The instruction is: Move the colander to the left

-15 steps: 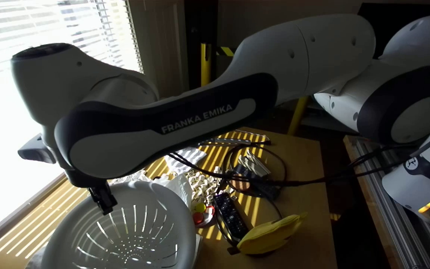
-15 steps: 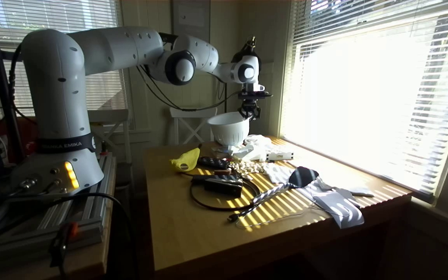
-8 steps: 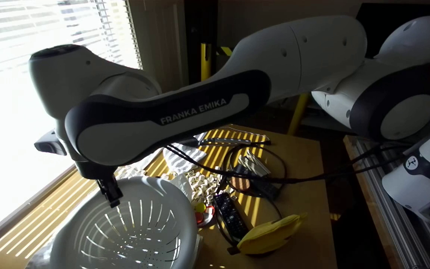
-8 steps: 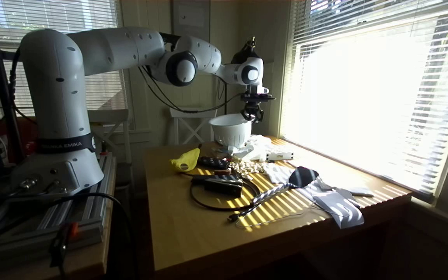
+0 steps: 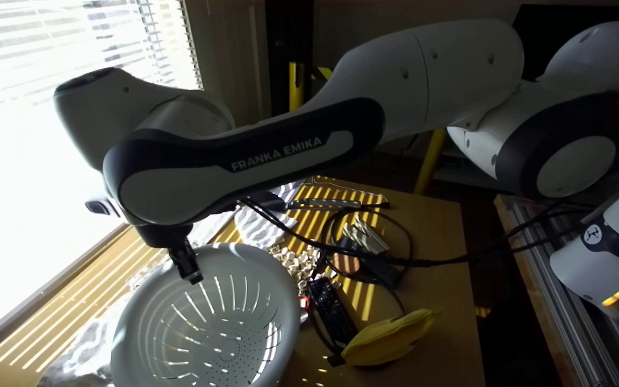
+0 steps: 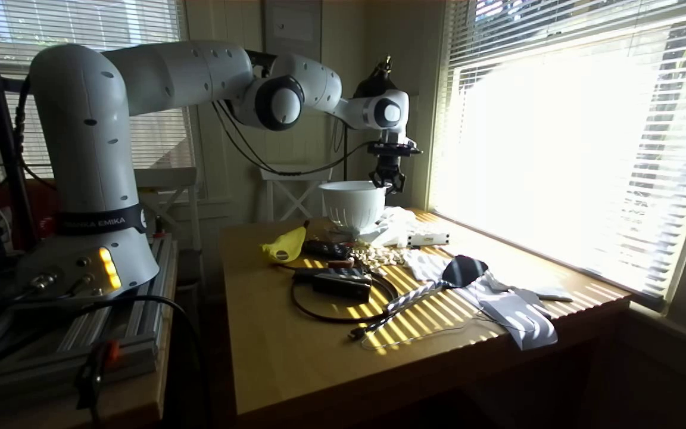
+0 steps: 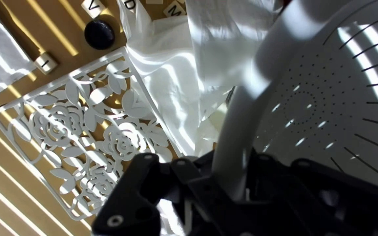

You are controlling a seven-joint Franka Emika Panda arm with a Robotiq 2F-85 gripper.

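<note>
The colander (image 5: 229, 328) is a large white round bowl with radial slots. It stands near the window, roughly upright, in both exterior views (image 6: 350, 205). In the wrist view its slotted inside (image 7: 333, 82) fills the right part. My gripper (image 5: 191, 275) points down at the colander's rim on the window side. In the wrist view the rim runs between the two black fingers (image 7: 230, 167), which are closed around it. The fingertips themselves are dark and partly hidden by the rim. I cannot tell whether the colander's base touches what lies under it.
A white openwork flower panel (image 7: 125, 141) and a clear plastic bag (image 7: 169, 85) lie beside the colander. Letter tiles (image 5: 299, 263), a black remote (image 5: 332, 309), a yellow banana (image 5: 390, 338) and a spatula (image 6: 465, 271) are on the table. The window stands close by.
My gripper and the colander have moved together, rightward and away from the camera in an exterior view. The colander has come down slightly and tips differently. It now covers the coloured lids more.
</note>
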